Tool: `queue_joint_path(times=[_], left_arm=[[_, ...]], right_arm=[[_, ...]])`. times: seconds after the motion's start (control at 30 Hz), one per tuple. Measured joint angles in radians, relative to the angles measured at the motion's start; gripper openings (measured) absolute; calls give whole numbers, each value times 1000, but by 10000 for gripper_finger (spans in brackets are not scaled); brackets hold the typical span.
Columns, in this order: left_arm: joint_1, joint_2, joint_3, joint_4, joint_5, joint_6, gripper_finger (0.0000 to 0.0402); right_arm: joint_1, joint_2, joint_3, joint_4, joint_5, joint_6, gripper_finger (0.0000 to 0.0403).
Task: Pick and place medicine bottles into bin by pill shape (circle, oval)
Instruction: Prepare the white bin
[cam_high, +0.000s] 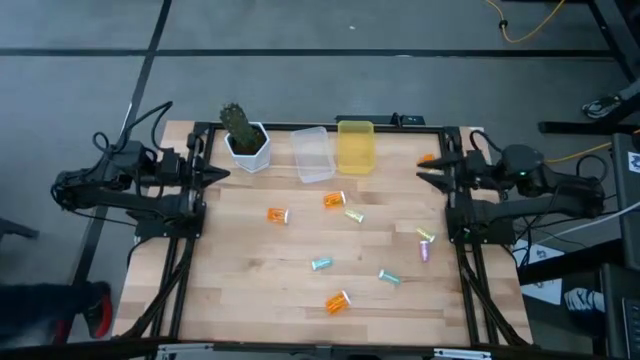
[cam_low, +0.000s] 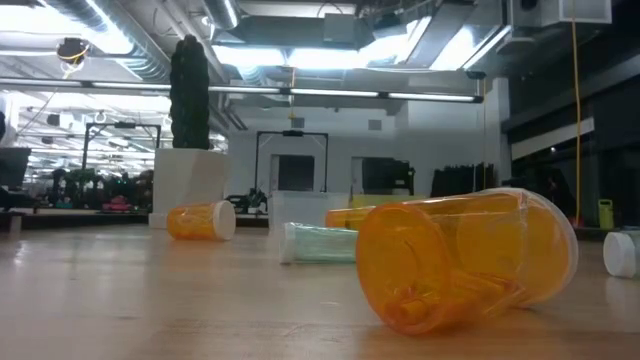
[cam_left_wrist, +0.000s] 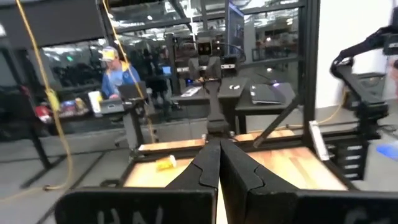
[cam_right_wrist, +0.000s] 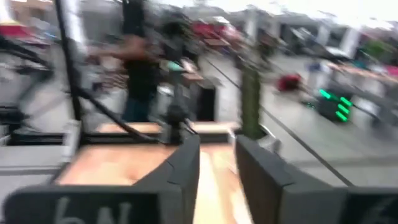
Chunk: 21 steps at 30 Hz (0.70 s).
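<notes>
Several small medicine bottles lie on their sides on the wooden table (cam_high: 250, 280). Orange ones are at the left (cam_high: 277, 214), the middle (cam_high: 334, 200) and the near side (cam_high: 338, 301). Teal ones (cam_high: 320, 264) (cam_high: 388, 276) and a pale green one lie near them; another pale green one (cam_high: 354, 214) and a purple one (cam_high: 425, 250) lie off to the right. In the low view the near orange bottle (cam_low: 465, 255) fills the foreground. My left gripper (cam_high: 222, 174) (cam_left_wrist: 219, 155) is shut and empty at the table's left edge. My right gripper (cam_high: 425, 170) (cam_right_wrist: 217, 149) is open and empty at the right edge.
A clear bin (cam_high: 313, 155) and a yellow bin (cam_high: 355, 147) stand side by side at the far edge. A white hexagonal pot with a cactus (cam_high: 246, 140) stands left of them. A small orange thing (cam_high: 427, 158) lies by my right gripper. A person shows beyond the table (cam_left_wrist: 115, 68).
</notes>
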Motion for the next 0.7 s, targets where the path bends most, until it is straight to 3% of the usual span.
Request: queue_joint_path(times=[0.2,0.4,0.57,0.7], left_arm=[[0,0,0,23,-28,9,0],[0,0,0,16,-29,-74,14],[0,0,0,16,-31,-87,57],[0,0,0,37,-139,-92,82]], right_arm=[[-1,74,0,-15,231,27,193],[-68,115,58,-147,483,95,208],[-131,131,167,-248,457,130,209],[-163,131,258,-413,418,273,209]])
